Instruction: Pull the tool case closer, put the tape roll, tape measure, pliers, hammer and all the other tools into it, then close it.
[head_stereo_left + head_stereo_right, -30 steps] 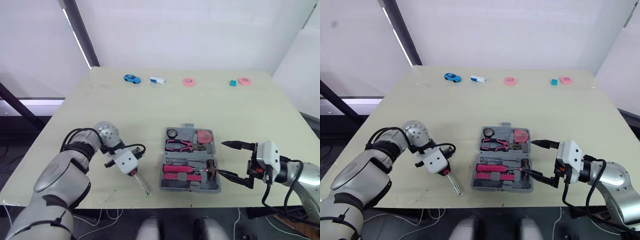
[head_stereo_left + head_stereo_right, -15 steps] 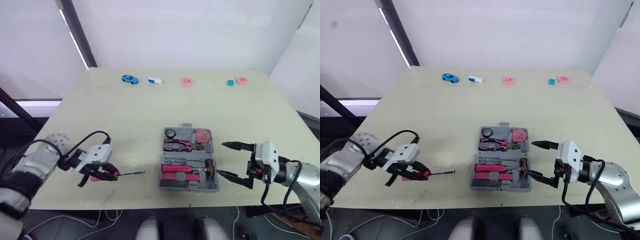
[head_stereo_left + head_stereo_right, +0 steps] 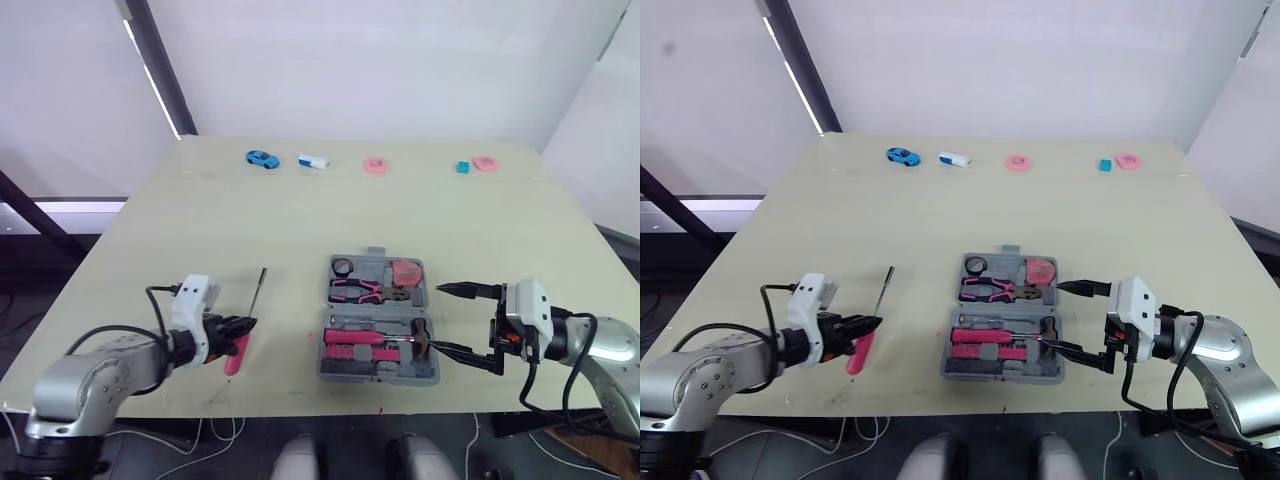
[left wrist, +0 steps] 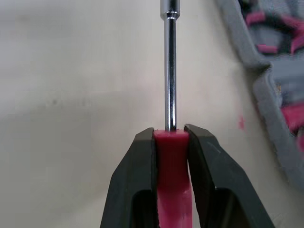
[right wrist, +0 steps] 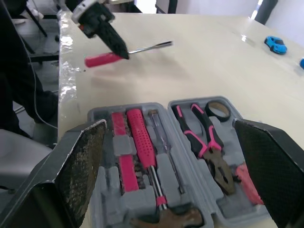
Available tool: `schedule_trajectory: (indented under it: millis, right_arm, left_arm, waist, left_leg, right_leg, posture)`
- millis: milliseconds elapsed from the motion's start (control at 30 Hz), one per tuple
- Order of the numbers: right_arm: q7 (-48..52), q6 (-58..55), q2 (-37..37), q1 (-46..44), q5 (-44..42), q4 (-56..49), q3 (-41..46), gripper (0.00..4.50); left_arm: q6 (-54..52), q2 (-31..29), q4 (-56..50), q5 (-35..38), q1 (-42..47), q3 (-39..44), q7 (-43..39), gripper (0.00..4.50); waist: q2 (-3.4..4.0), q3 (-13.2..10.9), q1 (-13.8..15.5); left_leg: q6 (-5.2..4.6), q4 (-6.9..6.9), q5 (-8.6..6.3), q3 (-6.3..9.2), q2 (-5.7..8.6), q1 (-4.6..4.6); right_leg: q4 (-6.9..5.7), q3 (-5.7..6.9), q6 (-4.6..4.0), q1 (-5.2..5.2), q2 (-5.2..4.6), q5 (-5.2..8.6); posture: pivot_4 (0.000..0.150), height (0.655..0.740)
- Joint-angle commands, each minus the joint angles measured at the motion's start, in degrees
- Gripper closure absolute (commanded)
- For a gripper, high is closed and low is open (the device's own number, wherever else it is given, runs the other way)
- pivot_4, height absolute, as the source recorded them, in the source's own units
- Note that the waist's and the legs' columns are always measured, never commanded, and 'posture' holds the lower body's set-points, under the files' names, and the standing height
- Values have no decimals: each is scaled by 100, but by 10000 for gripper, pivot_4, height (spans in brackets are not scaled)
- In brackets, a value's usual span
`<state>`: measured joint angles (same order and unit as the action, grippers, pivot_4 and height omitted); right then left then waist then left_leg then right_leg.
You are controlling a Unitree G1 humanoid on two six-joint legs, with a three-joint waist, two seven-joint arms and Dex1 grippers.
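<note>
The grey tool case (image 3: 438,372) lies open near the table's front edge. In it are a tape roll (image 3: 343,266), a pink tape measure (image 3: 406,272), pink-handled pliers (image 3: 360,290) and a hammer (image 3: 375,341). Left of the case, my left gripper (image 3: 241,326) is shut on the pink handle of a screwdriver (image 4: 169,71), whose steel shaft points toward the table's far side. The black fingers (image 4: 137,161) clamp the handle close to the shaft. My right gripper (image 3: 437,318) stands open just right of the case, one finger by the hammer head, holding nothing.
Along the far edge sit a blue toy car (image 3: 263,158), a white and blue block (image 3: 314,161), a pink ring (image 3: 376,165), a teal block (image 3: 463,167) and another pink piece (image 3: 486,162). Bare tabletop lies between them and the case.
My left arm has turned the screwdriver, which pointed to the front right, then right, and now points away. The right gripper has barely moved.
</note>
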<state>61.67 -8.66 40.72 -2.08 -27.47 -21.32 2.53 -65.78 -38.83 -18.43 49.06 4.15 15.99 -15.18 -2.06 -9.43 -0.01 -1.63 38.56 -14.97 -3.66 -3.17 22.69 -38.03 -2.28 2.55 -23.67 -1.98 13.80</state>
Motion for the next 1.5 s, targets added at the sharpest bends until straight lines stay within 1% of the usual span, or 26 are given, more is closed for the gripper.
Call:
schedule_trajectory:
  millis: [33, 100, 200, 300, 400, 467, 533, 600, 633, 667, 700, 767, 800, 900, 1033, 1167, 1300, 1333, 1367, 1433, 1467, 1500]
  right_arm:
    - [62, -84, 115, -91, -139, -152, 113, 0]
    - [97, -132, 169, -95, -185, -191, 159, 0]
    - [176, -170, 261, -102, -259, -229, 199, 0]
    - [225, -216, 325, -113, -336, -299, 199, 0]
    - [229, -251, 359, -105, -355, -355, 185, 0]
    - [217, -258, 360, -107, -340, -360, 170, 0]
    - [212, -262, 361, -102, -332, -364, 168, 0]
    - [222, -273, 379, -77, -339, -366, 190, 0]
    - [229, -281, 390, -68, -342, -361, 200, 0]
    - [235, -288, 398, -66, -345, -354, 207, 0]
    - [243, -282, 406, -57, -350, -342, 216, 0]
    - [264, -285, 424, -60, -367, -311, 233, 0]
    - [287, -289, 435, -77, -372, -279, 240, 0]
    - [357, -305, 458, -153, -369, -191, 233, 0]
    - [478, -342, 483, -273, -363, -103, 185, 0]
    - [570, -372, 486, -352, -363, -44, 187, 0]
    - [656, -371, 491, -406, -339, 5, 181, 0]
    - [664, -367, 487, -409, -336, 3, 181, 0]
    - [675, -366, 482, -410, -344, -6, 184, 0]
    - [683, -381, 455, -415, -391, -48, 195, 0]
    - [687, -383, 447, -414, -405, -62, 198, 0]
    - [700, -381, 444, -410, -416, -84, 191, 0]
  left_arm:
    - [-837, 960, -426, 62, 177, 417, 1384, 40889]
    - [-1122, 1356, -536, -132, 248, 380, 1832, 40889]
    - [-1349, 1733, -496, -440, 396, 336, 2253, 40889]
    - [-1435, 1808, -327, -705, 524, 145, 2277, 40889]
    - [-1362, 1748, -176, -1004, 586, -136, 2186, 40889]
    - [-1256, 1771, -106, -1176, 581, -242, 2150, 30728]
    - [-1174, 1785, -102, -1312, 548, -314, 2128, 21988]
    - [-933, 1843, -297, -1356, 391, -332, 2031, 12506]
    - [-698, 1767, -465, -1415, 268, -419, 1896, 8502]
    - [-423, 1651, -645, -1491, 132, -527, 1726, 2901]
    - [-195, 1549, -816, -1563, -12, -620, 1576, 943]
    - [50, 1536, -1091, -1579, -339, -586, 1414, 943]
    - [324, 1399, -1225, -1738, -544, -737, 1274, 943]
    - [730, 1581, -1314, -1911, -864, -792, 1237, 943]
    - [1063, 2070, -1293, -2187, -948, -905, 1477, 943]
    - [1195, 2248, -1151, -2414, -888, -858, 1566, 943]
    - [1081, 2405, -1122, -2462, -824, -860, 1585, 943]
    - [1017, 2448, -1139, -2464, -832, -825, 1615, 5979]
    - [994, 2459, -1155, -2474, -844, -818, 1608, 8796]
    - [946, 2471, -1174, -2487, -858, -783, 1593, 18122]
    - [929, 2477, -1176, -2496, -859, -771, 1584, 23694]
    - [892, 2496, -1172, -2489, -857, -741, 1586, 27485]
  waist:
    - [1, 2, -4]
    - [-2, 4, -7]
    - [3, 7, -8]
    - [5, 8, -9]
    - [14, 14, -5]
    - [28, 25, 6]
    - [37, 34, 4]
    - [54, 49, -2]
    - [58, 51, -31]
    - [58, 52, -60]
    - [58, 52, -78]
    - [58, 51, -96]
    - [58, 51, -89]
    - [56, 50, -51]
    - [51, 50, 13]
    - [50, 49, 23]
    - [50, 49, 20]
    - [50, 49, 19]
    - [50, 49, 19]
    - [50, 49, 17]
    - [50, 49, 16]
    - [50, 49, 15]
  left_leg:
    - [0, 1, 0, 0, 2, -4]
    - [0, 2, 0, 2, 7, -4]
    - [0, 1, 0, 7, 9, -2]
    - [0, 0, 0, 9, 12, -4]
    - [0, 0, 0, 9, 12, -8]
    - [0, 1, 0, 9, 16, -10]
    - [0, 1, 0, 9, 16, -11]
    - [0, 0, 0, 9, 16, -13]
    - [0, 0, 0, 9, 16, -15]
    - [0, -3, 0, 7, 15, -17]
    - [0, -6, 0, 7, 14, -18]
    - [0, -10, 0, 7, 9, -19]
    - [0, -12, 0, 6, 7, -19]
    - [0, -13, 0, 5, 8, -15]
    - [0, -4, 0, 2, 16, -8]
    - [0, -5, -1, 5, 17, -6]
    - [0, -7, -1, 9, 15, -6]
    - [0, -7, -1, 9, 14, -6]
    - [0, -6, -1, 8, 15, -6]
    - [0, -6, -1, 7, 15, -6]
    - [0, -6, -1, 7, 15, -6]
    - [0, -6, -1, 8, 15, -6]
  right_leg:
    - [2, -3, 0, 5, -1, 0]
    - [3, -3, 0, 6, 0, -1]
    - [3, -2, -1, 6, 2, 0]
    - [2, -2, -2, 7, 5, 0]
    - [2, -2, -3, 11, 5, 0]
    - [3, -1, -3, 15, 4, 0]
    - [3, -3, -3, 16, 3, 0]
    - [3, -4, -4, 16, 3, 1]
    - [3, -5, -4, 16, 3, 1]
    - [3, -8, -5, 16, 5, 1]
    - [3, -10, -6, 16, 6, 2]
    - [3, -11, -14, 13, 11, 5]
    - [5, -12, -27, 13, 11, 13]
    - [10, -10, -28, 11, 5, 14]
    - [16, -10, -26, 13, -6, 13]
    - [17, -9, -26, 12, -2, 13]
    - [15, -5, -27, 12, 5, 13]
    - [15, -6, -27, 12, 4, 13]
    - [16, -6, -26, 12, 3, 13]
    - [16, -7, -26, 12, 3, 13]
    - [16, -7, -26, 12, 3, 13]
    - [16, -7, -26, 12, 3, 13]
  posture:
    - [1500, 7400]
    - [1500, 7400]
    - [1500, 7400]
    - [1500, 7400]
    - [1500, 7400]
    - [1500, 7400]
    - [1500, 7400]
    - [1500, 7400]
    - [1500, 7400]
    - [1500, 7400]
    - [1500, 7400]
    - [1500, 7400]
    - [1500, 7400]
    - [1500, 7400]
    - [1500, 7400]
    - [1500, 7400]
    - [1500, 7400]
    - [1500, 7400]
    - [1500, 7400]
    - [1500, 7400]
    - [1500, 7400]
    - [1500, 7400]
